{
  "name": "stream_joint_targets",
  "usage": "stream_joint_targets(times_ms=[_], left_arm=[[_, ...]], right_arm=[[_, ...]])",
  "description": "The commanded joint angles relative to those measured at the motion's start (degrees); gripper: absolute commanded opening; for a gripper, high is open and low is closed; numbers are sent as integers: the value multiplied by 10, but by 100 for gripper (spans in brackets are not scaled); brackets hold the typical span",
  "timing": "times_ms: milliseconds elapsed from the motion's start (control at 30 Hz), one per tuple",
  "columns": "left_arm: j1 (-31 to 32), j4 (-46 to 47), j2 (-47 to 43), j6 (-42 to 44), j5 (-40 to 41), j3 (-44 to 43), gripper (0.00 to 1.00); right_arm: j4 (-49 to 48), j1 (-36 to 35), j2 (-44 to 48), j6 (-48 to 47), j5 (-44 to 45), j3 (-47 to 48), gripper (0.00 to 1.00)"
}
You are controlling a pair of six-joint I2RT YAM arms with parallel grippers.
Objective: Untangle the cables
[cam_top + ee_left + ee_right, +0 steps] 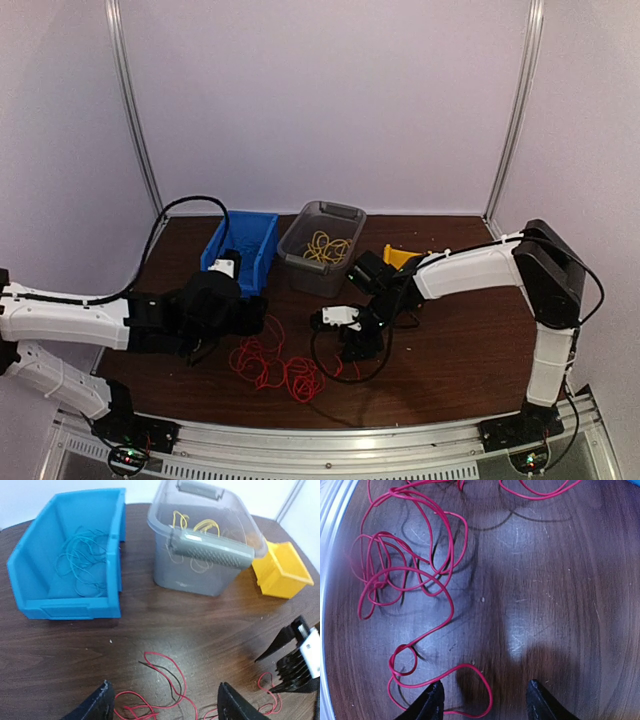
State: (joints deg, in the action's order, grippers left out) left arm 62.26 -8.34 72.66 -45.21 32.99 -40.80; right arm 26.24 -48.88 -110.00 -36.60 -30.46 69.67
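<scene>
Red cables (pixel 275 366) lie in loose loops on the dark wooden table near its front edge. They also show in the left wrist view (pixel 165 680) and the right wrist view (pixel 410 585). Blue cables (pixel 80 562) lie in the blue bin (pixel 243 250). Yellow cables (pixel 328 248) lie in the grey clear box (pixel 320 243). My left gripper (pixel 165 707) is open, raised over the red cables. My right gripper (pixel 482 702) is open just above the table, with a red loop between its fingers. Neither holds anything.
A small yellow bin (pixel 402 257) stands right of the grey box, behind the right arm; it also shows in the left wrist view (pixel 282 570). The blue bin and grey box stand side by side at the table's back middle. White walls enclose the table.
</scene>
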Motion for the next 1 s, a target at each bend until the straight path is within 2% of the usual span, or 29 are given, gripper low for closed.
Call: stream_joint_targets(times_ms=[0,67,167,233,333,400,567,733,867,967], left_arm=[[1,-38,-95,-93,129,11,72],[1,-49,-140,-101,166,23,72],[0,-32,-192,-66,194,45,73],[-1,-32,-207,-48,207,46,73],[-3,-33,-200,-17,200,35,74],[-3,-29,-183,1,185,25,74],[-5,69,-119,112,57,19,76],[-4,211,-49,176,-97,35,77],[-3,305,22,236,-235,16,80],[-3,346,90,260,-295,-21,81]], right_arm=[[12,0,-11,17,33,16,57],[17,0,-15,15,26,13,54],[25,0,-27,19,22,13,47],[33,-1,-34,22,20,18,36],[42,1,-33,27,25,29,10],[58,3,-21,24,33,43,0],[97,25,61,22,34,84,0],[144,36,153,28,19,147,0],[186,36,182,27,8,210,0],[212,36,184,29,-7,252,0]])
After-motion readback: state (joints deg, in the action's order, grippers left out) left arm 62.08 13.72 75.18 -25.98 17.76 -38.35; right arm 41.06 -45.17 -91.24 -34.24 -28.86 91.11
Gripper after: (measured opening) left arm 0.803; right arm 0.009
